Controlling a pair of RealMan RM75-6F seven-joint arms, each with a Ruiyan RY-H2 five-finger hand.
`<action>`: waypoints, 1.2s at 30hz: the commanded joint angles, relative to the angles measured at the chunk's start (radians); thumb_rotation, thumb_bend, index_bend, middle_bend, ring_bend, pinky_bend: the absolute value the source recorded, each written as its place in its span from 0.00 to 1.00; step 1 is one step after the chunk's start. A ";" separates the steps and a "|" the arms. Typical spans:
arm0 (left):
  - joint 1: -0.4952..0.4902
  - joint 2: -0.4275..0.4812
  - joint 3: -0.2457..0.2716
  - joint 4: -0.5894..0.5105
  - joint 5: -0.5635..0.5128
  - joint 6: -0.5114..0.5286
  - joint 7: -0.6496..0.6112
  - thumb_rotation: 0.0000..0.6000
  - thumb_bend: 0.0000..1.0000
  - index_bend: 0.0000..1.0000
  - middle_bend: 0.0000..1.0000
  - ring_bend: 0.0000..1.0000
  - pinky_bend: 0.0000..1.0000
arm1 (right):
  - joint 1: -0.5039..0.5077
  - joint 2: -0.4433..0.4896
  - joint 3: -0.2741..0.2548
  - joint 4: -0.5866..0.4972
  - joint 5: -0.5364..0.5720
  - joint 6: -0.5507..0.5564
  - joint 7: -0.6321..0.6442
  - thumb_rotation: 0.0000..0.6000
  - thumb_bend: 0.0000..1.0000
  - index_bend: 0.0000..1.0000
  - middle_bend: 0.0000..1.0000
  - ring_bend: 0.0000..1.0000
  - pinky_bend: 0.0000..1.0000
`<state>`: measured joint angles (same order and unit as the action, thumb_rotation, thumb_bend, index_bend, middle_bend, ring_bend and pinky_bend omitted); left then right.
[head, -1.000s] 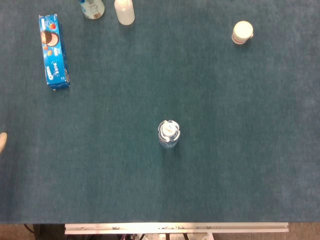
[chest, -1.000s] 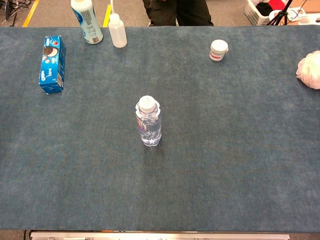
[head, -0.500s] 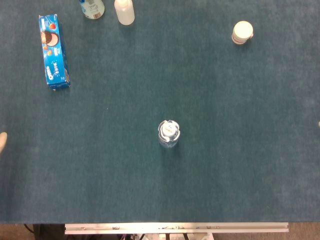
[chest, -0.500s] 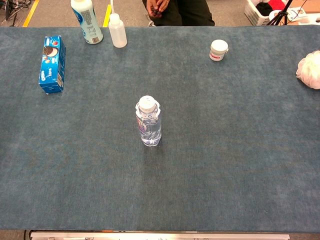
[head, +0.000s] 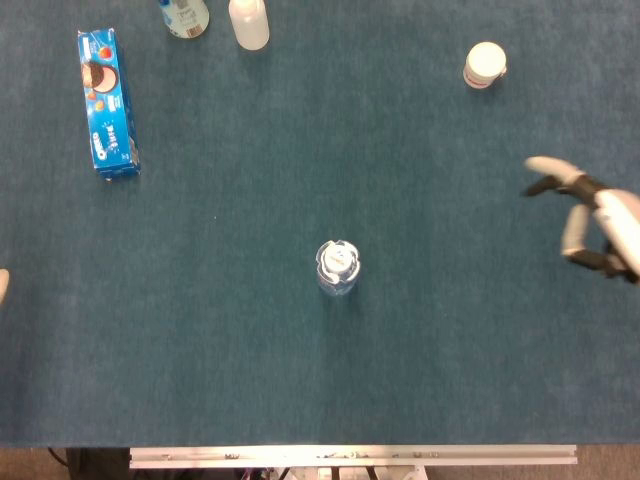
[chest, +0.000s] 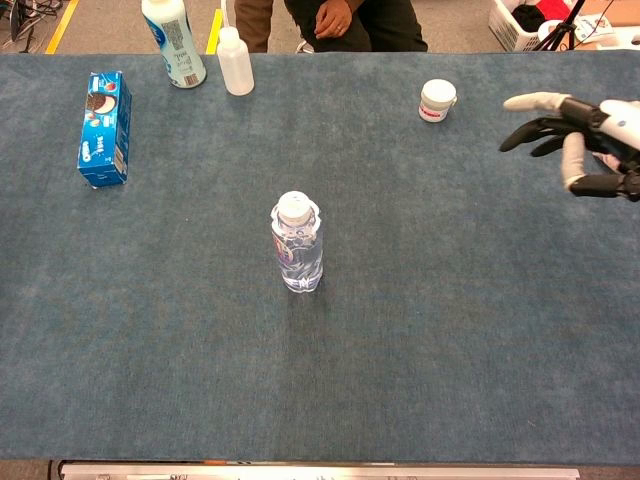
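Nothing is in hand yet; by my reading the work is at its very start. My right hand (chest: 585, 140) hangs above the table (chest: 450, 330) at the right edge, fingers (chest: 535, 100) spread apart and holding nothing. It touches no object that I can see.

The water bottle (chest: 297, 245) stands upright near the middle of the table, cap on, untouched. I take it as my landmark. My right hand is well to the right of the bottle and a little farther back, well apart from it. Between them lies only bare blue cloth.

The small white jar (chest: 437, 101) stands to the right of the bottle and farther back, nearer to my right hand than the bottle is, though apart from the fingertips. Which of the two the hand heads for, I cannot tell.

My left hand (head: 4, 284): only a pale sliver at the left edge of the head view, far left of the bottle. I cannot tell how its fingers lie.

Far back and left of the bottle: a blue biscuit box (chest: 104, 128) lying flat, a white bottle with a blue label (chest: 173, 40) and a plain translucent bottle (chest: 235, 62) just beside it, both upright.

Done so far, judging from the layout: no grasp, no lift. The rest of the reach, the closing of the fingers and any carrying are left.
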<state>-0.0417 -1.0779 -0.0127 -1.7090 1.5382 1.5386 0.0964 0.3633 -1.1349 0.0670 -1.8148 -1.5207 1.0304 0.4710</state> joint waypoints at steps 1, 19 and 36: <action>0.002 0.001 0.001 0.000 0.000 0.002 -0.002 1.00 0.29 0.11 0.18 0.12 0.17 | 0.049 -0.050 0.010 0.021 -0.008 -0.052 0.046 1.00 0.98 0.15 0.30 0.18 0.22; 0.017 0.012 0.004 0.005 -0.009 0.009 -0.023 1.00 0.29 0.11 0.18 0.12 0.17 | 0.311 -0.365 0.071 0.214 0.083 -0.334 0.238 1.00 1.00 0.15 0.30 0.18 0.22; 0.020 0.017 0.000 0.009 -0.017 0.005 -0.030 1.00 0.29 0.11 0.18 0.12 0.17 | 0.388 -0.500 0.065 0.298 0.083 -0.355 0.261 1.00 1.00 0.15 0.30 0.18 0.22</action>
<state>-0.0214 -1.0605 -0.0129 -1.7002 1.5214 1.5445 0.0662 0.7499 -1.6335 0.1325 -1.5170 -1.4369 0.6757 0.7318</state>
